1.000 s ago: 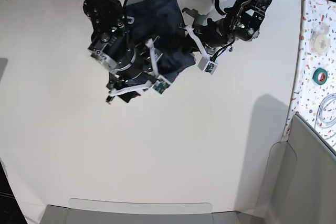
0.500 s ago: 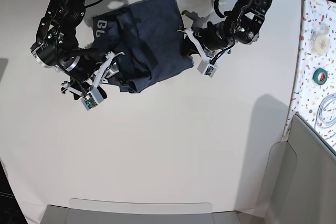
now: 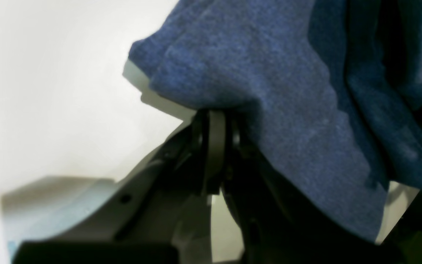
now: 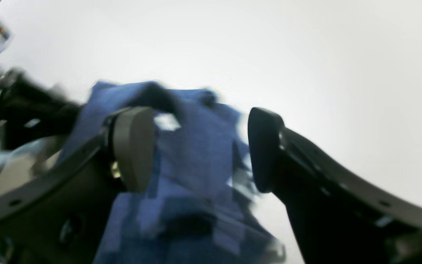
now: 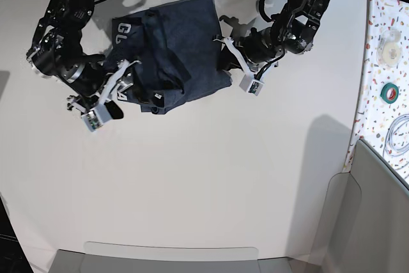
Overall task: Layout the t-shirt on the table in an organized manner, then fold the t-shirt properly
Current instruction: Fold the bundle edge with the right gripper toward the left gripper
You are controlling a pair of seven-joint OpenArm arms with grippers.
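T-shirt (image 5: 169, 52), dark heathered navy, lies crumpled near the far edge of the white table (image 5: 211, 177), partly folded over itself, not spread flat. White block lettering shows at its upper left in the base view, "GL" readable, rest hidden by folds. Left gripper (image 5: 225, 52), on the right side of the base view, sits at the shirt's right edge; its wrist view shows the jaws pressed together with blue fabric (image 3: 269, 84) bunched right at the tips, pinching the t-shirt, cloth draping down to the right over the finger. White tabletop fills the left of that view. Right gripper (image 4: 200, 146), on the left of the base view, is at the shirt's lower left edge (image 5: 121, 84); its wrist view shows the two fingers spread wide, grey pad (image 4: 132, 146) on one side and black finger on the other, with blue cloth seen between and behind them. That view is blurred, so cannot tell whether the pads touch the fabric; nothing looks clamped. Both arms reach in from the far side of the table. Speckled strip (image 5: 377, 62) along the right edge holds a green tape roll (image 5: 390, 92), a white round item (image 5: 389, 45) and a coil of cable (image 5: 399, 133), all well apart from the shirt.
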